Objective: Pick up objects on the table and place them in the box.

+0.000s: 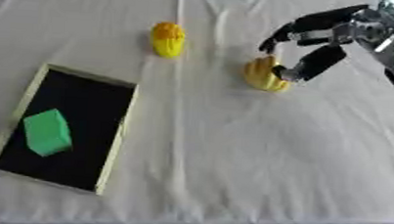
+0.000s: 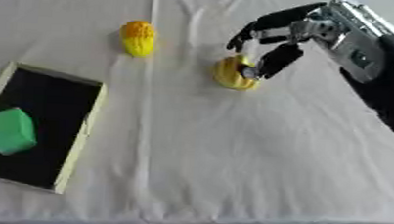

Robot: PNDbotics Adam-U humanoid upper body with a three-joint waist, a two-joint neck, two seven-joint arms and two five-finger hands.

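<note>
Reaching in from the right, my right hand has its fingers spread open over the ridged yellow toy lying mid-surface, which I'm judging light, rigid and slippery, best pinched across its middle.

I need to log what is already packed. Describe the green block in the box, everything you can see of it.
The green block is a plain, bright green solid with flat faces and blunt corners, matte like foam or plastic. It lies askew on the black floor of the shallow, pale-rimmed box, nearer its left wall and lower half. Only the box floor touches it; it is the one thing inside, and no hand is near.
</note>
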